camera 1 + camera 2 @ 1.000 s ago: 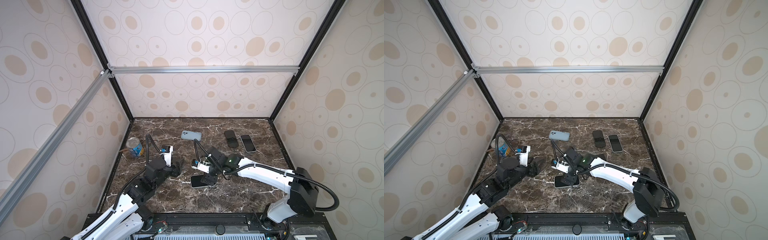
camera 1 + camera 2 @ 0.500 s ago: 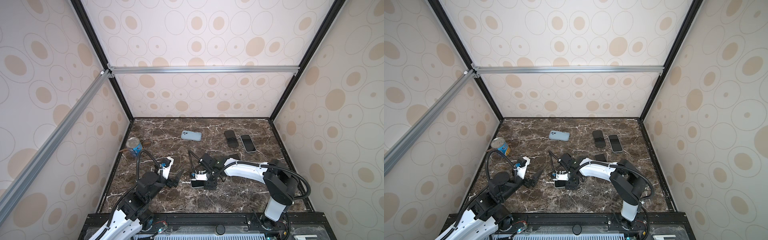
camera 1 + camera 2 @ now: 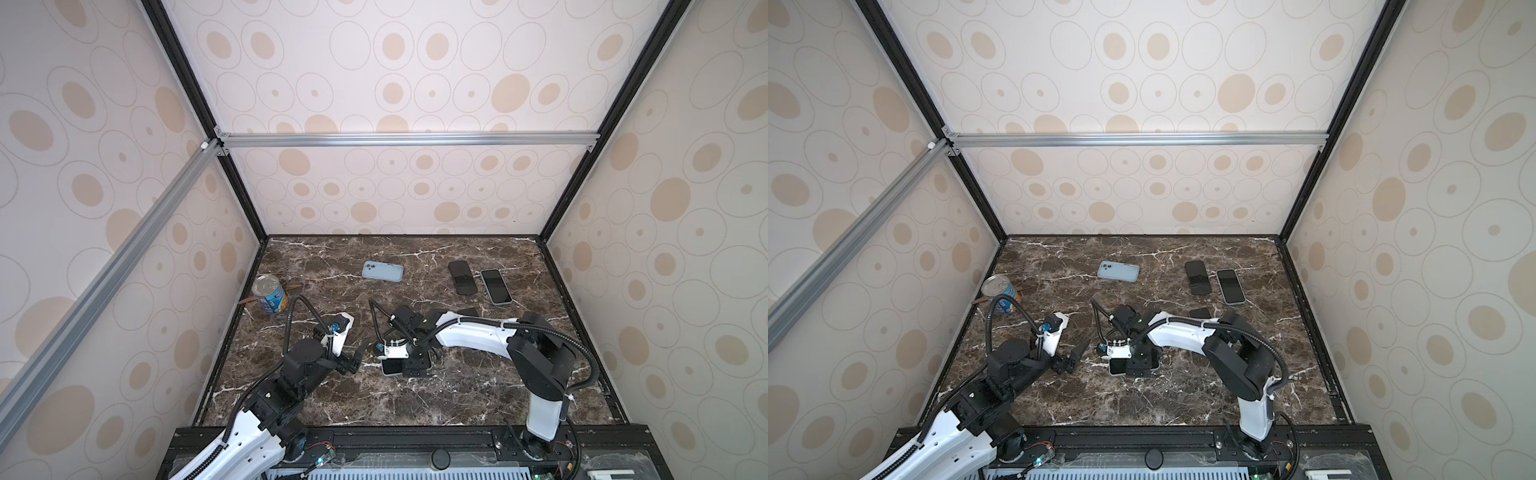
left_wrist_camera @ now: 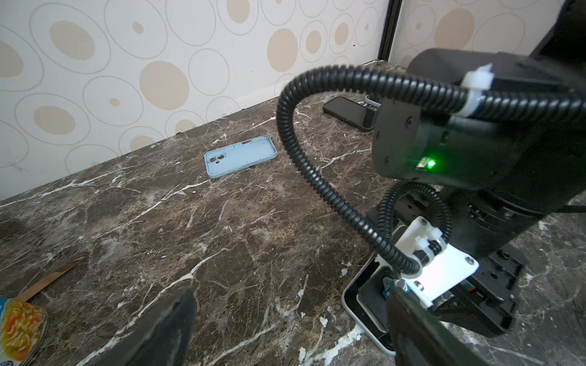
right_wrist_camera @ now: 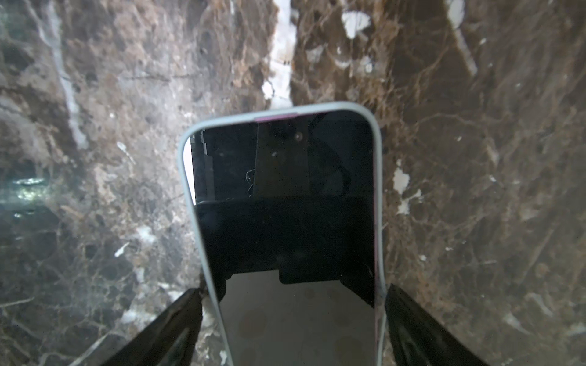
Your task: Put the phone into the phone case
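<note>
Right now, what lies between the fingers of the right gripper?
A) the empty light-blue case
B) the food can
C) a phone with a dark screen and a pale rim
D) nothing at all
C: in the right wrist view the phone, dark screen up with a pale rim around it, lies between the two fingers of the right gripper.
</note>
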You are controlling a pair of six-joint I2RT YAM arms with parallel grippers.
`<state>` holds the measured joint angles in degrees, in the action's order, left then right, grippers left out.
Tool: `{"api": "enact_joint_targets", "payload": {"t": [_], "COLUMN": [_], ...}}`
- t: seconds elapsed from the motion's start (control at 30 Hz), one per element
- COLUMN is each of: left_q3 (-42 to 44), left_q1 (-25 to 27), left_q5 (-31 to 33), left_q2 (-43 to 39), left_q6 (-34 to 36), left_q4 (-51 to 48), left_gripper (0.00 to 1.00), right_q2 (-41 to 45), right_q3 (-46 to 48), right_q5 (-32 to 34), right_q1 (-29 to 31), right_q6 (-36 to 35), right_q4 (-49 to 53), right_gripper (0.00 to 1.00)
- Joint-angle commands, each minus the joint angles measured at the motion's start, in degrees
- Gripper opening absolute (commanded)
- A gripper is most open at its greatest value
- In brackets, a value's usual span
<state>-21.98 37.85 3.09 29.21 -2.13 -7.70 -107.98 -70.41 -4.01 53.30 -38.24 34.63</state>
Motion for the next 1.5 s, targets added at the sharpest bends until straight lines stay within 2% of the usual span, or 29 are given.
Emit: {"api": "enact_joint_targets", "payload": {"t": [0.0,0.13,0.3,0.47,0.7,0.9,1.03,1.17,1.47], "left_q3": [-0.88,-0.79,-0.78,-0.71,-0.7,-0.79,-0.76,-0.79,-0.79], "left_q1": [-0.32,-0.4,-0.43,-0.41,-0.46,-0.41,-0.4,-0.47,-0.45], "left_q5": [-0.2,-0.1,-0.19,-0.19,-0.1,0.07,0.16,0.33,0.87], "left_q2": [-0.23,-0.16,0.05,-0.1,-0.12,-0.23,-0.39,-0.43,-0.54], "left_q6": [1.25,1.26,1.34,1.34,1.25,1.16,0.99,0.9,0.64], "left_q4": [1.09,1.16,1.16,1.22,1.39,1.43,1.46,1.46,1.53], "left_gripper": [0.94,0.94,0.94,0.94,0.94,0.94,0.94,0.94,0.94], "right_q2": [-2.58,-2.91,-3.9,-4.43,-7.47,-13.41,-17.45,-22.77,-33.64], "right_q3": [-0.14,-0.26,-1.08,-2.42,-7.85,-16.69,-23.15,-31.65,-51.97], "right_q5": [2.15,4.05,6.72,5.51,6.65,8.78,8.6,11.66,16.45], "right_q1": [0.14,0.06,-0.43,-2.4,-10.38,-18.8,-21.72,-23.75,-25.62], "right_q6": [0.96,2.49,5.86,10.81,24.83,38.38,44.89,51.04,57.38], "right_q4": [2.21,1.98,1.64,1.75,4.92,10.33,12.16,16.06,23.14], "right_gripper": [0.87,0.81,0.79,0.74,0.64,0.56,0.57,0.6,0.62]}}
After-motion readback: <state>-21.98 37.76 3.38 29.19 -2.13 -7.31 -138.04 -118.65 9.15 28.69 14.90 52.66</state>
